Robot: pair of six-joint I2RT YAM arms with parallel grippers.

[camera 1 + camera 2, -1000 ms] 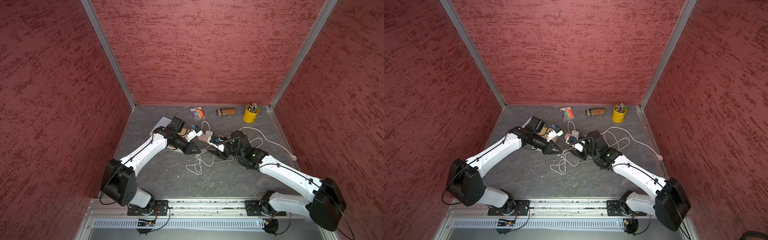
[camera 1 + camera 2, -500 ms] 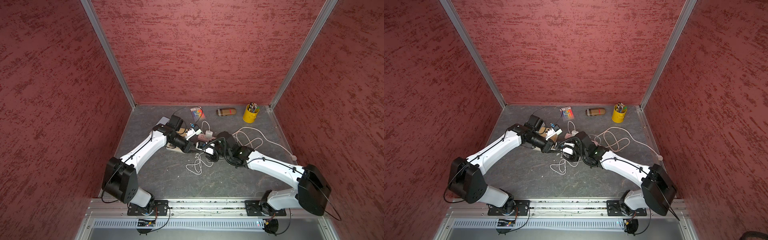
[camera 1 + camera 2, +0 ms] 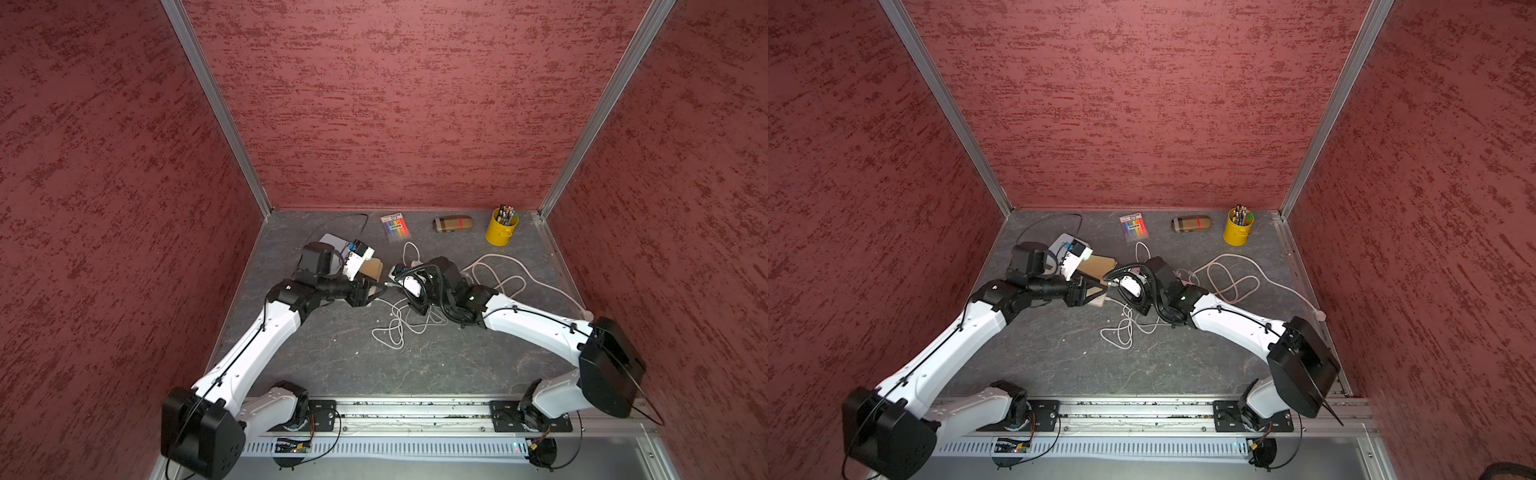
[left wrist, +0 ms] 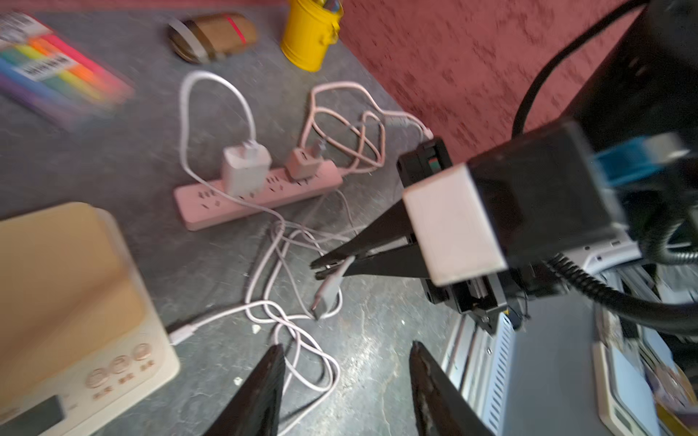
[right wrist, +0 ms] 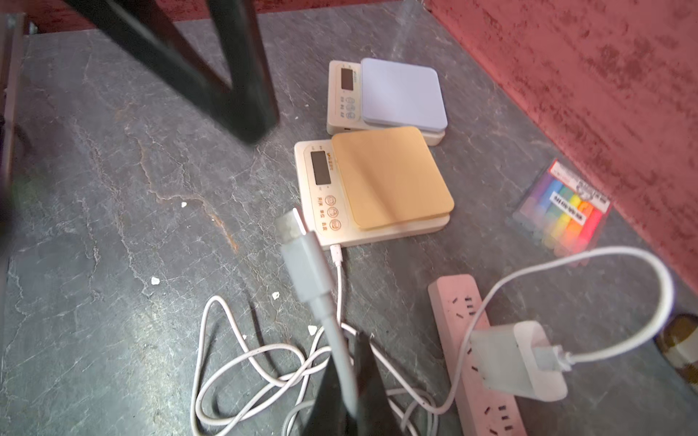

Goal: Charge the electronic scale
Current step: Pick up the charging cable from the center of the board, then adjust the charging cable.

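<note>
Red, rough-plastered walls close in three sides of the grey, stone-patterned tabletop (image 3: 332,353). Against the back wall stands a yellow cup (image 3: 500,232) with pencils (image 3: 506,212) sticking up out of it. Beside it lies a brown striped case (image 3: 453,223), closed, so I can't see what's inside. Further along lies a clear pack of highlighters (image 3: 395,226), its colours in a row side by side and too small for me to count.

Counting the rest, I make it two scales, one power strip, two chargers and two arms. The tan-topped scale (image 5: 377,188) sits flat near the middle of the table, close by the left gripper (image 4: 345,345). The lavender-topped scale (image 5: 396,98) is right up against it, nearer the back-left corner. The pink power strip (image 4: 200,211) lies just beside them with a white charger (image 4: 245,170) and a pink charger (image 4: 304,164) standing on it. A pink cable (image 4: 340,120) loops off toward the right wall.

The right gripper (image 5: 349,339) is pinched tight on a white cable (image 5: 326,321) just behind its plug (image 5: 302,260). That plug is up off the table and points toward the tan-topped scale without touching it. The left gripper faces it, jaws standing apart and empty. A second small plug (image 5: 336,252) lies right at that scale's side edge. Whether it is seated there I can't tell.
</note>
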